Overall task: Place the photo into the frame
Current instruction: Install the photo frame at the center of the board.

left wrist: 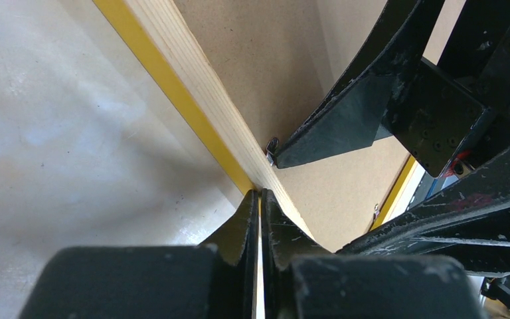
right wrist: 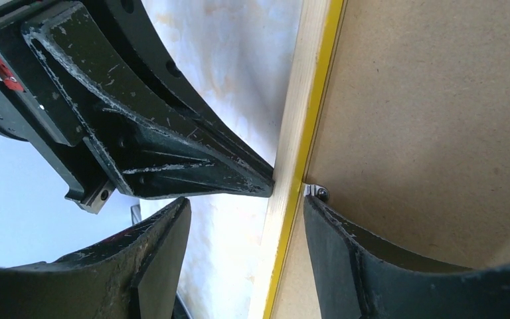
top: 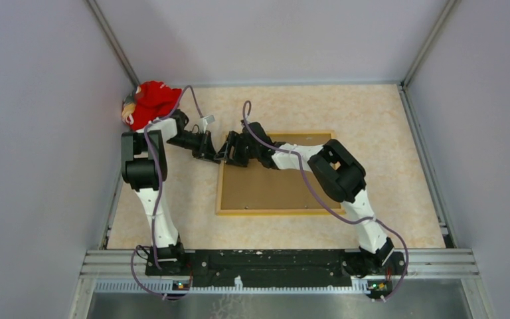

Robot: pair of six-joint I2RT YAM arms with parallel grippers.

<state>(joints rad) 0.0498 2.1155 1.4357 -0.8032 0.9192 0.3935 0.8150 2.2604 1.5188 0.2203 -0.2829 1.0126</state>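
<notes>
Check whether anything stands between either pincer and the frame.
Nothing visible does. The left pincer, shut, has its tips against the outer edge of the frame. The right pincer, open, straddles that same rail: one finger outside, the other over the brown backing board beside a small metal tab.

Bright, even light; near left fingers (left wrist: 229,232) perhaps blurred.

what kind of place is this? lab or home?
Most likely a lab test cell, not a home: plain grey wall panels box in the tabletop, the left arm and right arm are bolted to a metal rail, and the frame looks like a staged prop.
</notes>
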